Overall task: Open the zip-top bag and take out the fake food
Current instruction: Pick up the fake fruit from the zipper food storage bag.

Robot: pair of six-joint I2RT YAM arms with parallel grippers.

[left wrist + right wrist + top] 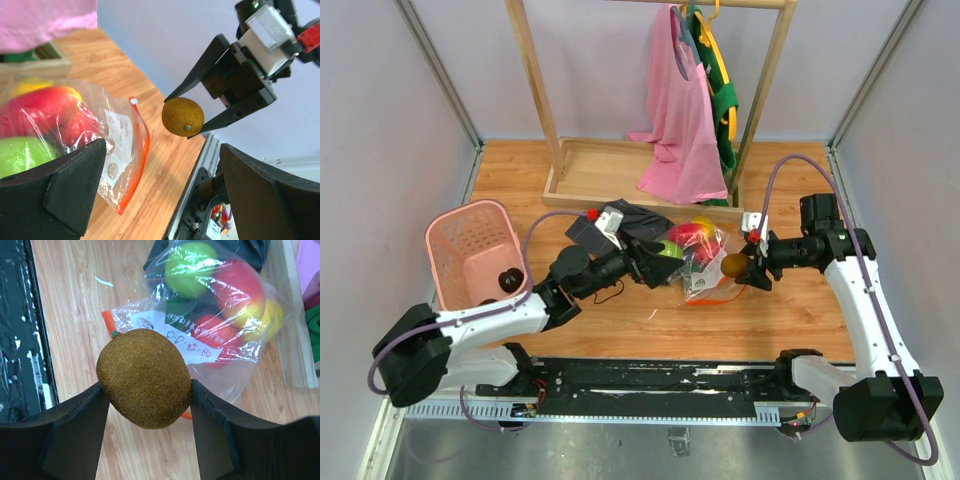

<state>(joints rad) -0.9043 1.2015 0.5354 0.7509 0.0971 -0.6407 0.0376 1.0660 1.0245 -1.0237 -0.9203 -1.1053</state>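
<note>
A brown fruit (144, 385) is clamped between the fingers of the right tool (752, 268) and is held above the bench (620, 310), just beside the orange-red zip strip (140, 150) of the zip-top bag (705, 262). The bag is laid on the bench between the two arms (red, lime green and yellow fake food (235, 285) is seen inside it). The fingers of the left tool (162, 150) are spread wide apart at the bag's other end.
</note>
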